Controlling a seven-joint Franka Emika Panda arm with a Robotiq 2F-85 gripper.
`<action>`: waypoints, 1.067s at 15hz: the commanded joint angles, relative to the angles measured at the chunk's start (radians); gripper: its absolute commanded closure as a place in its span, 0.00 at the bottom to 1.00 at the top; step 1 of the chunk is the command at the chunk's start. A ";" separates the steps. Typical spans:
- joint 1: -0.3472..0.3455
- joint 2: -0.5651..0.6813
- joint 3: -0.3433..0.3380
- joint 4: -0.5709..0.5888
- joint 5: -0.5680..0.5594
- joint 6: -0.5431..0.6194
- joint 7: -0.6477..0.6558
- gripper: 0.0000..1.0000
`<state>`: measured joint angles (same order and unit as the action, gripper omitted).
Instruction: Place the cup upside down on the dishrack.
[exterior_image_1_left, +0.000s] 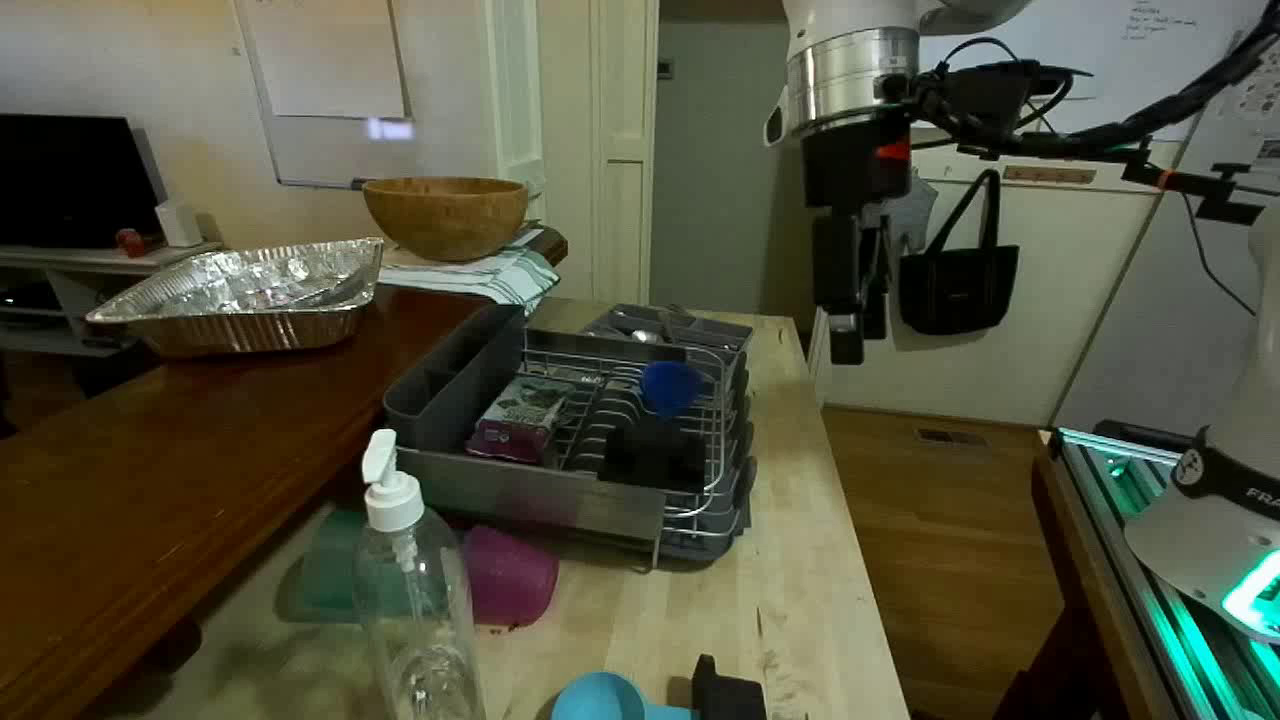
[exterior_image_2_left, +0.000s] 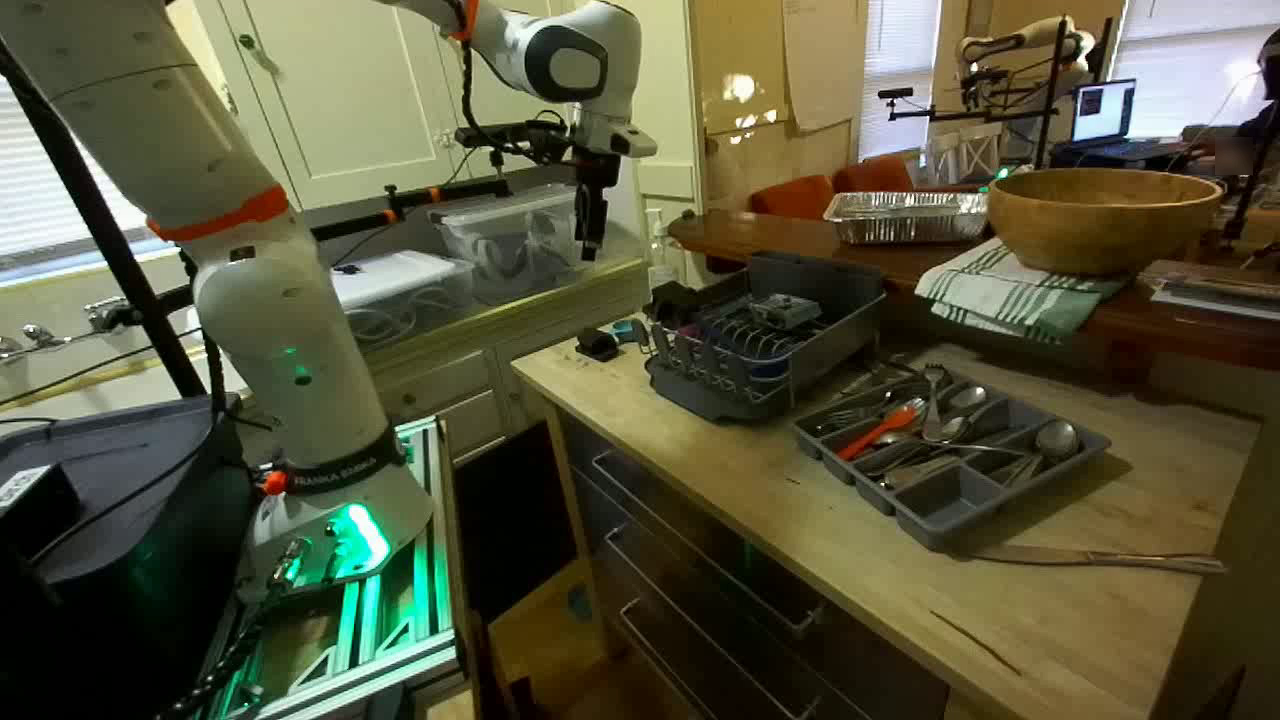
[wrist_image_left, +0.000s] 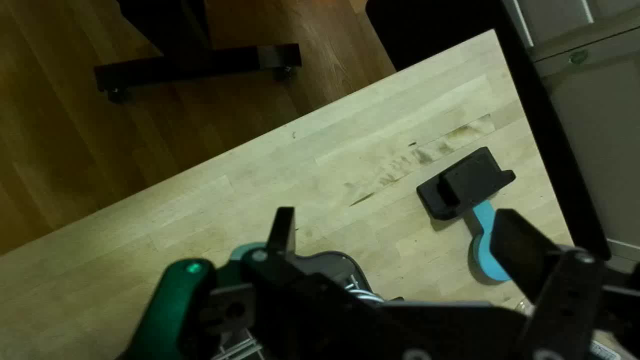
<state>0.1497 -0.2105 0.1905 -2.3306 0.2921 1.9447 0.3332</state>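
The cup (exterior_image_1_left: 512, 575) is magenta-purple and appears to lie on its side on the wooden counter, partly behind the clear soap bottle. It is hidden in the other views. The dishrack (exterior_image_1_left: 560, 500) stands beside the cup, with grey walls and wire prongs; it also shows in an exterior view (exterior_image_2_left: 838, 345), and its corner shows in the wrist view (wrist_image_left: 330, 262). It holds a purple packet, a blue round thing and a black block. My gripper (exterior_image_1_left: 850, 340) hangs in the air above the counter's edge, away from the cup. In the wrist view its fingers (wrist_image_left: 395, 220) are wide apart with nothing between them.
A clear soap bottle (exterior_image_1_left: 415, 610) and a teal cup (exterior_image_1_left: 328, 565) stand or lie near the cup. A light-blue scoop (wrist_image_left: 490, 260) touches a black block (wrist_image_left: 465, 185). A cutlery tray (exterior_image_2_left: 950, 515) sits beside the rack. A foil tray (exterior_image_1_left: 270, 325) and wooden bowl (exterior_image_1_left: 445, 215) lie beyond.
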 joint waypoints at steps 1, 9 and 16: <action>0.001 0.000 -0.001 0.002 -0.001 -0.003 0.000 0.00; 0.001 0.000 -0.001 0.002 -0.001 -0.003 0.000 0.00; 0.021 0.066 0.062 0.046 -0.018 0.072 0.181 0.00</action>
<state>0.1507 -0.2022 0.2089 -2.3237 0.2900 1.9579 0.3869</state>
